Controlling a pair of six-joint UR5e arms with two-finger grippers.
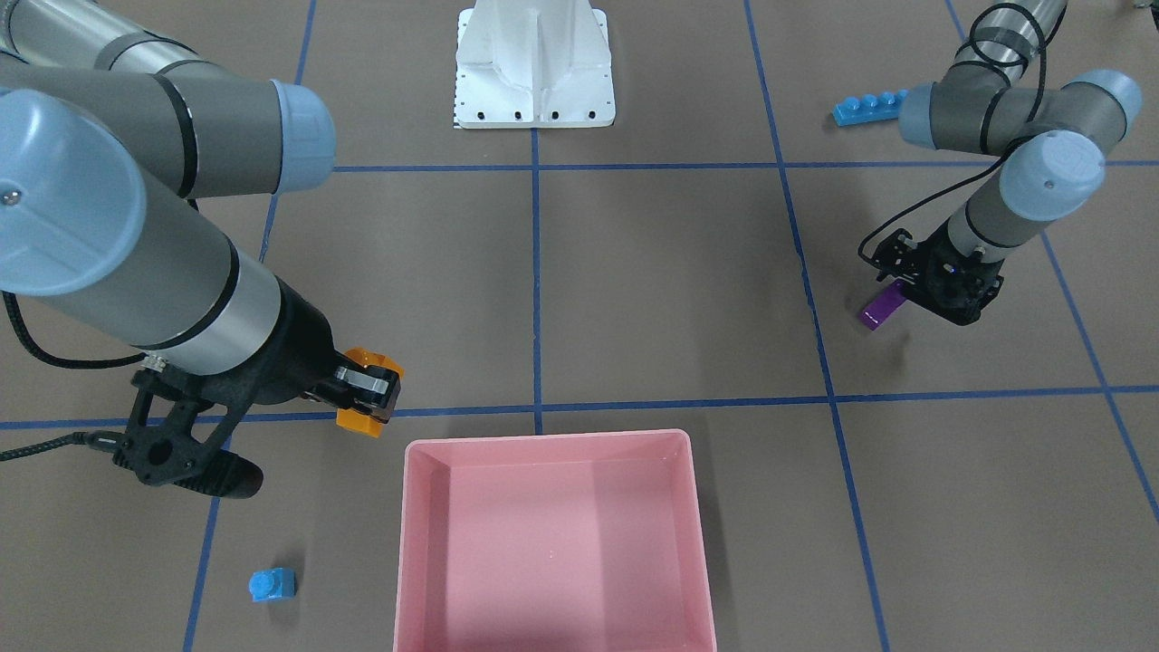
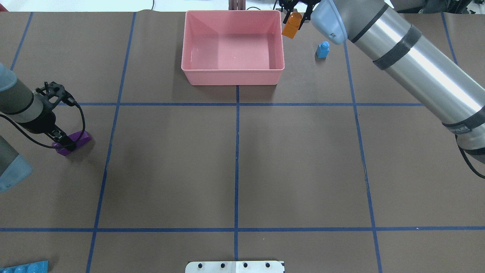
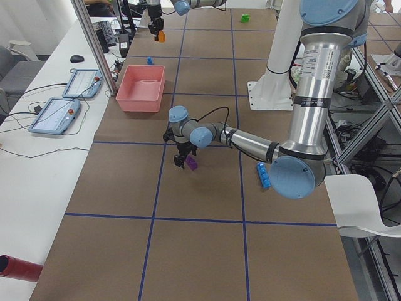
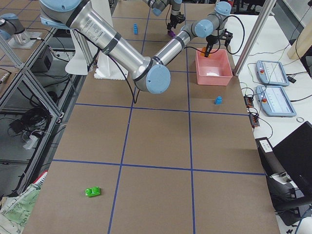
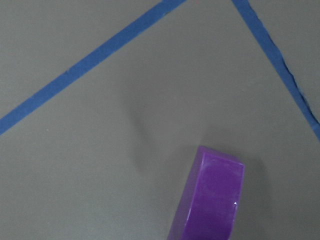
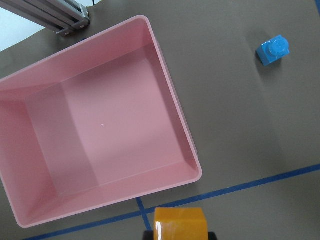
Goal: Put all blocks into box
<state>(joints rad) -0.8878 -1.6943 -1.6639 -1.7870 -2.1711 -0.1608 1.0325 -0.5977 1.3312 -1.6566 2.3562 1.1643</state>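
My right gripper point(image 1: 368, 391) is shut on the orange one-stud block point(image 1: 360, 420) and holds it above the table, just outside a corner of the pink box point(image 1: 552, 543). The box is empty. In the right wrist view the orange block point(image 6: 180, 222) hangs below the box point(image 6: 100, 125). My left gripper point(image 2: 66, 144) is low at the table, open above the purple wedge point(image 2: 81, 137), which fills the bottom of the left wrist view point(image 5: 212, 200). The small blue cube point(image 1: 272, 586) stands beside the box. The long blue bar point(image 1: 867, 108) lies behind the left arm. The green block point(image 4: 92, 191) lies far off.
The white metal base point(image 1: 534, 72) stands at the robot's edge of the table. Blue tape lines cross the brown table. Tablets and a metal post point(image 4: 253, 34) stand past the box's far side.
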